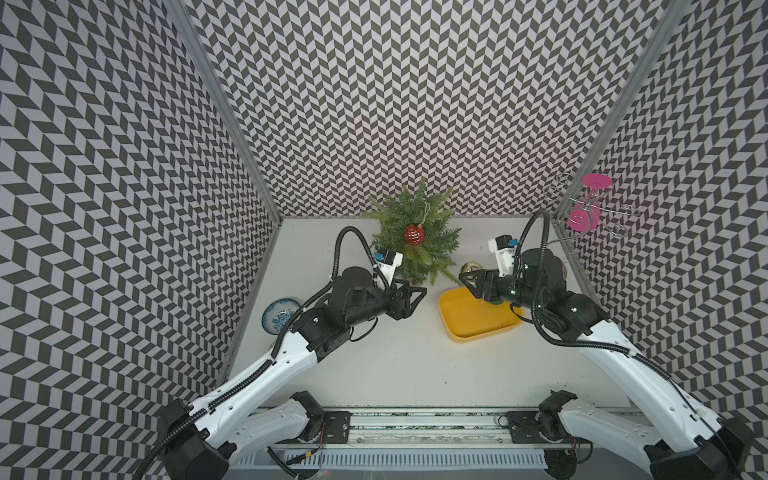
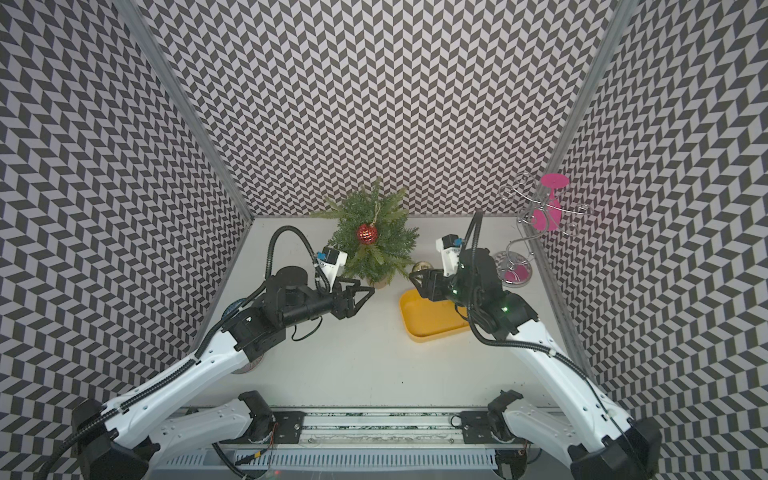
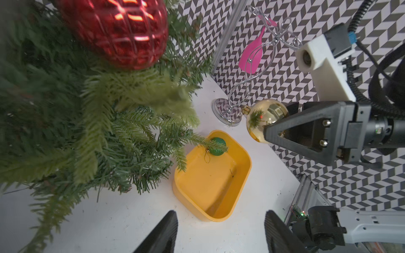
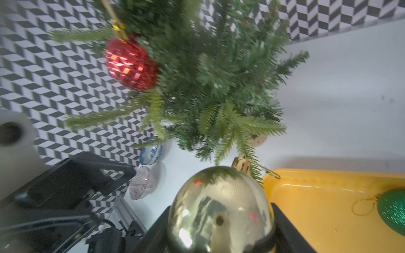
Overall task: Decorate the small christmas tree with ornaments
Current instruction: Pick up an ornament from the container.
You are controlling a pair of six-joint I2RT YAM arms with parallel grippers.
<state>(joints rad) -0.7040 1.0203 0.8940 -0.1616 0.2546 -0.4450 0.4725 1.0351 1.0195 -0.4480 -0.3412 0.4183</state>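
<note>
right hand [image 1: 465,274]: clamped tight on the shiny gold round bauble [image 4: 219,208], ball wedged between both fingers, cap poking out toward the tree
gold bauble spot: up off the white table [image 1: 374,374], just right of the small green fir tree [image 1: 399,216], right by a low branch tip, over the far left corner of the yellow plastic tray [image 1: 473,322]
left hand [image 3: 221,213]: roughly half open, nothing in it, hovering near-left of the tree's foot
red patterned bauble [image 1: 414,235]: hanging on the tree's near side
green glittery bauble [image 3: 218,146]: lying in the tray's far right part
</note>
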